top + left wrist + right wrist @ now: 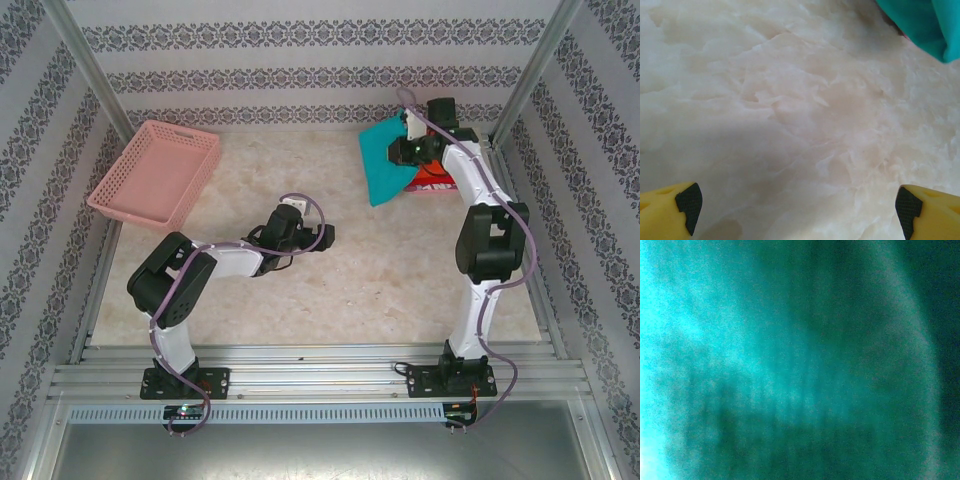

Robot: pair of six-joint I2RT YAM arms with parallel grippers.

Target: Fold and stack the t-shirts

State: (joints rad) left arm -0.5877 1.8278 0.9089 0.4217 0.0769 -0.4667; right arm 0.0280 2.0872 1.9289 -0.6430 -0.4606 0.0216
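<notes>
A folded teal t-shirt (382, 165) hangs tilted at the back right, its top corner at my right gripper (408, 150), which looks shut on it. Teal cloth (790, 360) covers the right wrist view and hides the fingers. Below and beside the teal one lies a folded red t-shirt (436, 183) with a pale print, mostly hidden by the arm. My left gripper (325, 237) rests low over the middle of the table, open and holding nothing (797, 210), its yellow fingers (687, 202) far apart. A corner of the teal t-shirt (920, 22) shows far ahead of it.
A pink lattice basket (155, 172) stands at the back left. The marble-patterned tabletop (380, 270) lies bare between the two arms. Patterned walls and metal posts close in the back and both sides.
</notes>
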